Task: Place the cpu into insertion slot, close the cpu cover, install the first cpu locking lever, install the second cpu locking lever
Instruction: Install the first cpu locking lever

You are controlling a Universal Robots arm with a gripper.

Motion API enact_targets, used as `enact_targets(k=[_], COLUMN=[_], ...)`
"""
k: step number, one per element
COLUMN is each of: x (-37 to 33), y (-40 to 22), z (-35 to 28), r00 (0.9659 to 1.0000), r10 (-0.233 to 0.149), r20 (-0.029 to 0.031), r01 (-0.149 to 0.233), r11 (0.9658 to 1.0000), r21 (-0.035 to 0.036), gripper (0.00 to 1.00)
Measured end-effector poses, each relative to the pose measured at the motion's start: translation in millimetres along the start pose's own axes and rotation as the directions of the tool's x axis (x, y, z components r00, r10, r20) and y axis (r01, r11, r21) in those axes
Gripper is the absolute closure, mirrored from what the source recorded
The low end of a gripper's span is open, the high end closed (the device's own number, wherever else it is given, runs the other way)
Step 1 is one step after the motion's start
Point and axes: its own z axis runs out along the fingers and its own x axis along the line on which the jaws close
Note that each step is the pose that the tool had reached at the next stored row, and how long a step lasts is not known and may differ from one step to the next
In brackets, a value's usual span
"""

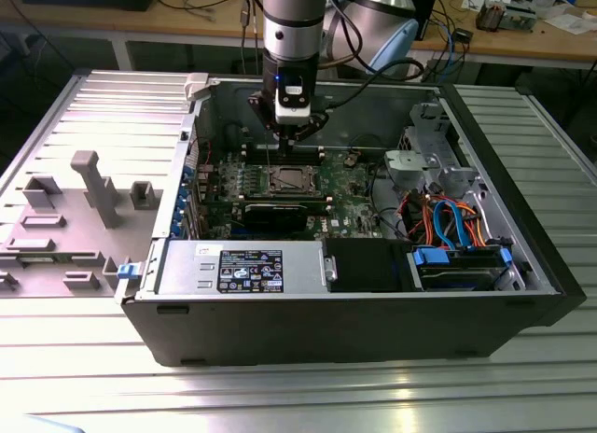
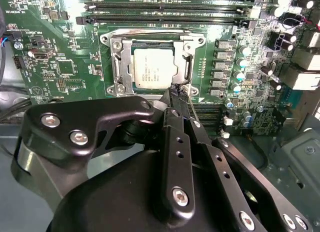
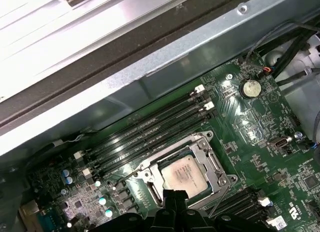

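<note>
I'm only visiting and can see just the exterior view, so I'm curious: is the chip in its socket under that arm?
Observer: Yes. In the second wrist view the cpu lies in the insertion slot, silver top up.
Operator: Is the metal frame down over it?
Observer: The cpu cover lies flat around the cpu, whose top shows through the cover's window.
Operator: And where exactly is the claw?
Observer: The gripper has its tip at one corner of the insertion slot. I cannot tell whether it touches anything.
</note>
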Motion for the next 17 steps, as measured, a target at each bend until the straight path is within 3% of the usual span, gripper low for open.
enact_targets(k=[6, 8, 10, 16, 17], x=[0.0, 0.0, 0.0, 4.1, 4.2], y=[0.0, -0.1, -0.1, -2.2, -2.3], z=[0.0, 0.0, 0.0, 0.0, 0.0], r00=[1.0, 0.9991, 0.9965, 0.9907, 0.9867], r10=[-0.004, -0.042, -0.084, -0.136, -0.162], r20=[-0.0003, -0.001, -0.0017, -0.0037, -0.0043], r01=[0.004, 0.042, 0.084, 0.136, 0.162], r11=[1.0, 0.9991, 0.9965, 0.9907, 0.9867], r21=[-0.0005, 0.0001, 0.0005, -0.0015, -0.0011], gripper=[0.89, 0.89, 0.89, 0.89, 0.89])
